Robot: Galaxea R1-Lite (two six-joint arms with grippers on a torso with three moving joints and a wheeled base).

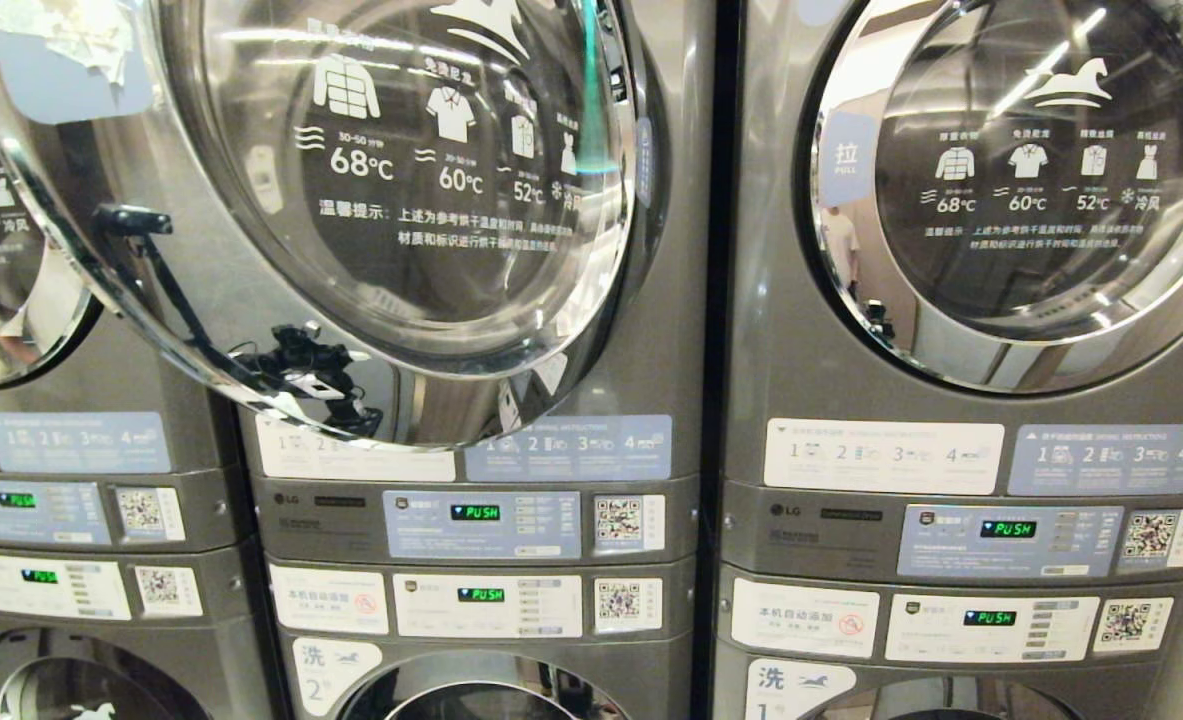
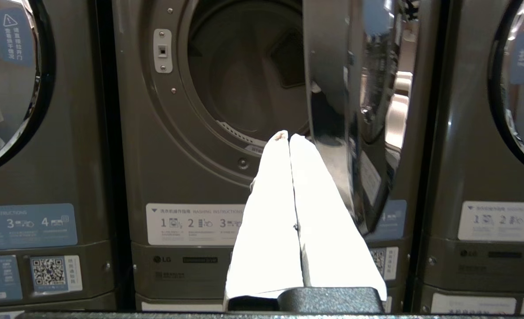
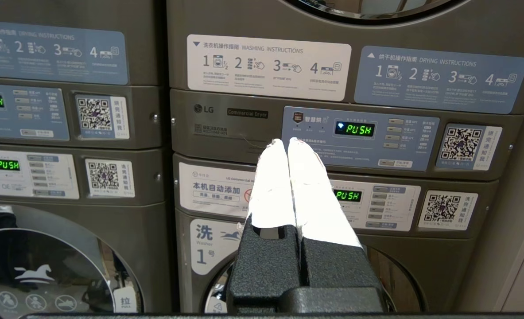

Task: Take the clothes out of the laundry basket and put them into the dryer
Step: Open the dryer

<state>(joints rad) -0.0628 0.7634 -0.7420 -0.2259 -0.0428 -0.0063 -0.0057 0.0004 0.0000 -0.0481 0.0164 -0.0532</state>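
Grey brushed-metal machines (image 1: 711, 300) fill the whole view, stacked two high in a row, w/ dark seams between the columns. Biggest thing up front is the middle dryer's round door (image 1: 351, 200): a wide chrome ring around a domed, dark glass pane printed w/ white garment icons and temps, swung open toward the near side. Through the left wrist view the dryer (image 2: 168, 177) shows its open mouth, and the drum (image 2: 248, 79) behind it is a dim, smooth hollow ringed by a ribbed grey lip; no clothes visible inside. Right-hand dryer's door (image 1: 1031, 190) sits shut, same mirror-bright ring and dark glass.

Below the doors run flat rectangular stickers, white and pale blue, then control panels (image 1: 481, 522) w/ small green "PUSH" readouts and square QR labels (image 1: 619, 520).

Laundry basket and clothes aren't in any view.

Left gripper (image 2: 288, 136) points at the open dryer, near the door's edge: two long, tapered white fingers (image 2: 270, 212) pressed together, nothing between them. Right gripper (image 3: 285, 142) faces the far-right stack's panels, its white fingers (image 3: 310, 199) on black textured mounts likewise pressed together, empty.
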